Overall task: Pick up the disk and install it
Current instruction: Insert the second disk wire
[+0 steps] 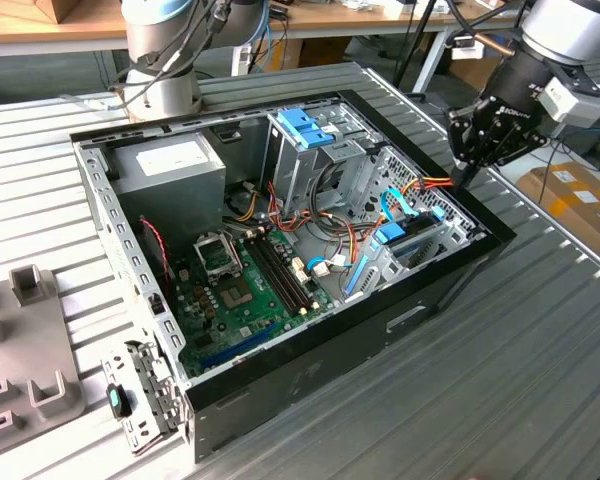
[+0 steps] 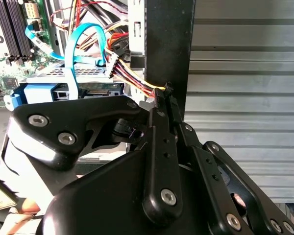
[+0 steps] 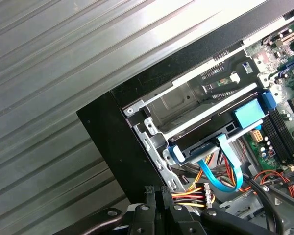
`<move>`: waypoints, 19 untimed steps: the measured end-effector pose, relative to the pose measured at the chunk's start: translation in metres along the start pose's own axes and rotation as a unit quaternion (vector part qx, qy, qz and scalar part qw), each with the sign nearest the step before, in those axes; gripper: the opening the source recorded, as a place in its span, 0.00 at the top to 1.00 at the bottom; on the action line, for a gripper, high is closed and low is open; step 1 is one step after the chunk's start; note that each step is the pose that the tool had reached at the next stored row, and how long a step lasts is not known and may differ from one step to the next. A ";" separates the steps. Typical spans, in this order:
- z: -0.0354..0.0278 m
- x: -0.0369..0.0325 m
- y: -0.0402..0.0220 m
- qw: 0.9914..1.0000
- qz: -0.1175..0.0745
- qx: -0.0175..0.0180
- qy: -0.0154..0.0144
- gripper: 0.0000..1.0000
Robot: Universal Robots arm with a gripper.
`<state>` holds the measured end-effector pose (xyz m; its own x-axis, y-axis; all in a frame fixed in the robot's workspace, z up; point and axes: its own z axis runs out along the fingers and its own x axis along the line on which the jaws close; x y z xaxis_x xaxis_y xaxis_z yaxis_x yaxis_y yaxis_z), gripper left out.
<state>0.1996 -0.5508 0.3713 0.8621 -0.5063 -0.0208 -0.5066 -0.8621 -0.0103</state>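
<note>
Gripper: fingers nearly together, yellow-red wire bundle between them, tips just above black case edge.
In exterior view, gripper hangs over computer case wall at exterior view's right.
Disk: seated in drive bay inside case, light-blue side rails visible, blue flat cable plugged into its rear end. Disk sits just beyond fingertips in second wrist view.
Farther in: motherboard, grey power supply box.
Case rests on ribbed metal table.
</note>
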 end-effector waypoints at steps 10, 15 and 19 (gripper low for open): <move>0.0006 -0.0314 0.0184 1.000 0.000 0.004 0.007 0.84; 0.0014 -0.0395 0.0232 1.000 0.005 0.004 0.009 0.84; 0.0017 -0.0405 0.0238 1.000 0.019 0.003 0.010 0.84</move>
<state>0.1525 -0.5508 0.3702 0.8424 -0.5389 -0.0020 -0.5388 -0.8423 -0.0159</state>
